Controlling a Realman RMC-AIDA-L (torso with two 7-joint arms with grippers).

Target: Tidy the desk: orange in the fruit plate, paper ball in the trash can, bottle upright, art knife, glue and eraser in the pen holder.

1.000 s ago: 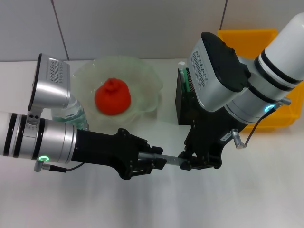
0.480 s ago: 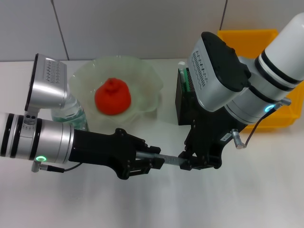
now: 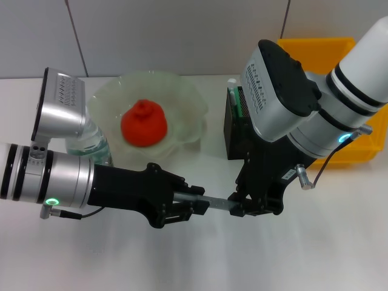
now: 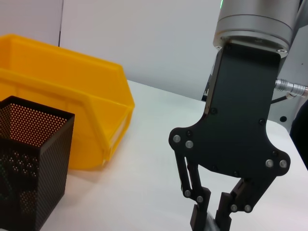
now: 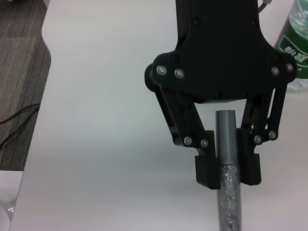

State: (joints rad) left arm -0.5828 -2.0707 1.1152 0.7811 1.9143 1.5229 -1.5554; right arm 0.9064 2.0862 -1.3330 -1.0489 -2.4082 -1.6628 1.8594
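A grey stick [image 3: 218, 205] with a glittery section [image 5: 227, 202] hangs above the table between both grippers; I cannot tell whether it is the glue or the art knife. My left gripper [image 3: 203, 206] is shut on one end, its pads pressed against the stick's sides [image 5: 226, 171]. My right gripper [image 3: 239, 208] is shut on the other end [image 4: 211, 222]. The orange [image 3: 144, 124] lies in the pale green fruit plate [image 3: 182, 85]. The bottle [image 3: 91, 145] stands upright behind my left arm. The black mesh pen holder [image 3: 233, 130] holds a green and white item. Paper ball and eraser are out of view.
A yellow bin [image 3: 339, 48] stands at the back right beside the pen holder [image 4: 29, 159]. White tabletop stretches in front of both arms. The table's edge and a grey floor show in the right wrist view [image 5: 24, 72].
My left arm has barely moved. The grey stick stays held between both grippers, and the right arm has not moved.
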